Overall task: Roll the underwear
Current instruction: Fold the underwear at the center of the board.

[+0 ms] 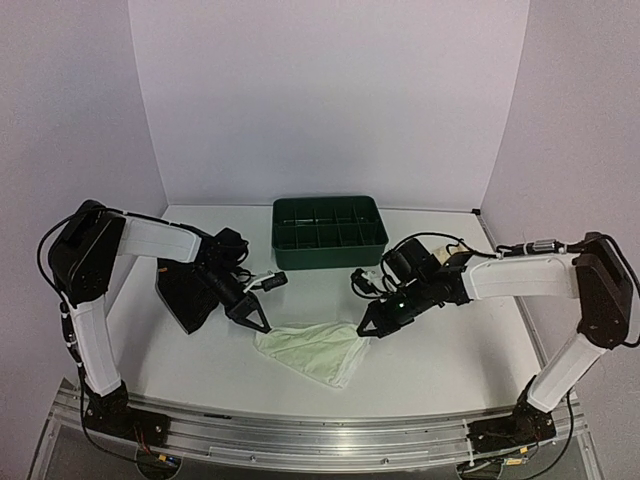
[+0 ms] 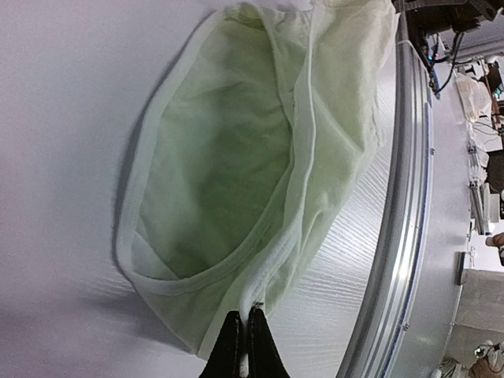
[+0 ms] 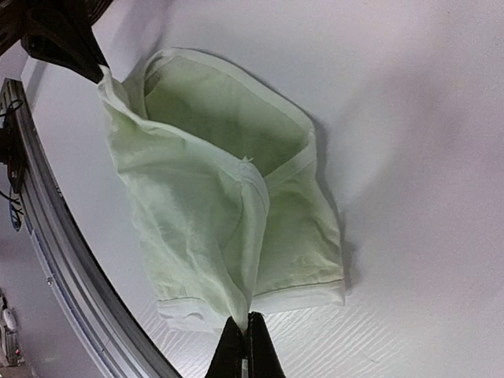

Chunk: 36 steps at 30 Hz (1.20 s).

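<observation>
A pale mint-white underwear (image 1: pixel 312 350) lies near the table's front middle, held at both ends of its waistband. My left gripper (image 1: pixel 262 328) is shut on its left corner; in the left wrist view the black fingertips (image 2: pixel 242 329) pinch a bunched white hem, and the garment (image 2: pixel 228 157) spreads away from them. My right gripper (image 1: pixel 366 331) is shut on the right corner, and its tips (image 3: pixel 246 332) clamp a fold of the cloth (image 3: pixel 228 205). The underwear sags between the two grippers with its lower part on the table. The left gripper's fingers (image 3: pixel 67 39) show at the garment's far corner.
A dark green compartmented tray (image 1: pixel 328 232) stands at the back middle. A black cloth (image 1: pixel 185 292) lies on the table under the left arm. A metal rail (image 1: pixel 320 430) runs along the near edge, close to the underwear's front.
</observation>
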Each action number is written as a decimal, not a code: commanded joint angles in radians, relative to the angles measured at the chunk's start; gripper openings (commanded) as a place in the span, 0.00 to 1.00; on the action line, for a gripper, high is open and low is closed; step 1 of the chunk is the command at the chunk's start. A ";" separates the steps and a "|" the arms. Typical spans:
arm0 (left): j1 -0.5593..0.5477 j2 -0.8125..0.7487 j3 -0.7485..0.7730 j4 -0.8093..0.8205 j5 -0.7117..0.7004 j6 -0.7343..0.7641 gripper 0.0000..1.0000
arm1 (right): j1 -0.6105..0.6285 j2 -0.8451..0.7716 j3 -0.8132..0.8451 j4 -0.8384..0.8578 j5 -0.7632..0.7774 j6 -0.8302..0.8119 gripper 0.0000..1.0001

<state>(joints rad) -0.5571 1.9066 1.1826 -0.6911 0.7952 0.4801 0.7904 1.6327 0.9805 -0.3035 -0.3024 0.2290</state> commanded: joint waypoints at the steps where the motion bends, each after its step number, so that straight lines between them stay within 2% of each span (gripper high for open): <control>1: 0.006 0.035 0.076 0.071 -0.082 -0.139 0.00 | -0.017 0.066 0.046 -0.003 0.027 -0.014 0.00; 11: 0.006 0.054 0.069 0.169 -0.158 -0.200 0.00 | -0.035 0.162 0.057 -0.002 0.081 -0.024 0.00; 19: 0.004 0.077 0.083 0.193 -0.202 -0.202 0.00 | -0.037 0.178 0.049 -0.002 0.126 0.001 0.01; 21: 0.001 0.082 0.085 0.197 -0.198 -0.199 0.00 | -0.037 0.183 0.048 -0.003 0.132 0.009 0.06; 24: -0.008 0.086 0.089 0.196 -0.175 -0.196 0.00 | -0.037 0.181 0.056 -0.007 0.134 0.008 0.19; 30: -0.017 0.084 0.096 0.187 -0.141 -0.206 0.00 | -0.035 0.101 0.103 -0.088 0.192 -0.019 0.41; 32: -0.017 0.087 0.099 0.190 -0.151 -0.216 0.00 | -0.031 0.056 0.113 -0.130 0.233 -0.017 0.45; 36: -0.017 0.094 0.107 0.200 -0.157 -0.245 0.00 | 0.045 -0.021 0.095 -0.154 0.349 -0.034 0.45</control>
<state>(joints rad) -0.5705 1.9858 1.2438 -0.5129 0.6289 0.2703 0.7681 1.7165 1.0503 -0.4012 -0.0785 0.2169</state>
